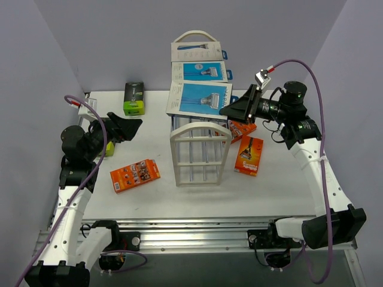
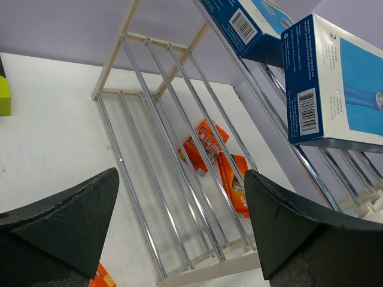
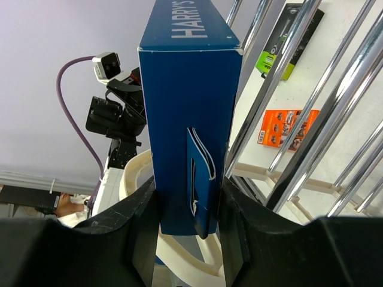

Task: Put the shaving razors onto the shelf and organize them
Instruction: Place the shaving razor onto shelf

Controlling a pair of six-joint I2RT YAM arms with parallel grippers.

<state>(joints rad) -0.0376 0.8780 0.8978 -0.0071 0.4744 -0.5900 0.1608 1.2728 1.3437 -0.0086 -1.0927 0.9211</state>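
At the far left of my overhead view, the left tool (image 1: 127, 124) hangs above the white desk (image 1: 287, 185), well to the left of the shelf (image 1: 201, 154). Its wrist camera shows both black fingers (image 2: 66, 221) spread wide with nothing between them, facing the shelf's chrome bars.

Behind that tool, near the back wall, a black-and-lime-green razor box (image 1: 134, 98) stands on the desk. Closer to me, an orange razor box (image 1: 134, 175) lies flat on the desk between the left arm and the shelf.

The shelf stands in the middle. It is a tall cream-white rack with arched ends and chrome bars, running away from me. Its upper bars carry a row of three blue-and-white cartons: the near HARRY'S box (image 1: 199, 98), the middle blue-and-white box (image 1: 200, 72) and the far blue-and-white box (image 1: 196, 52) by the rear arch.

The right tool (image 1: 227, 109) reaches in from the right and grips the right edge of the near HARRY'S box. Its wrist camera shows that box edge-on, pinched between the two fingers (image 3: 119, 239), with the brand name running along the top face.

Below the right tool, two more orange cartons lie flat on the desk. The inner orange box (image 1: 242, 128) sits against the shelf's right side. The outer orange box (image 1: 249, 155) sits just beside it, nearer to me.
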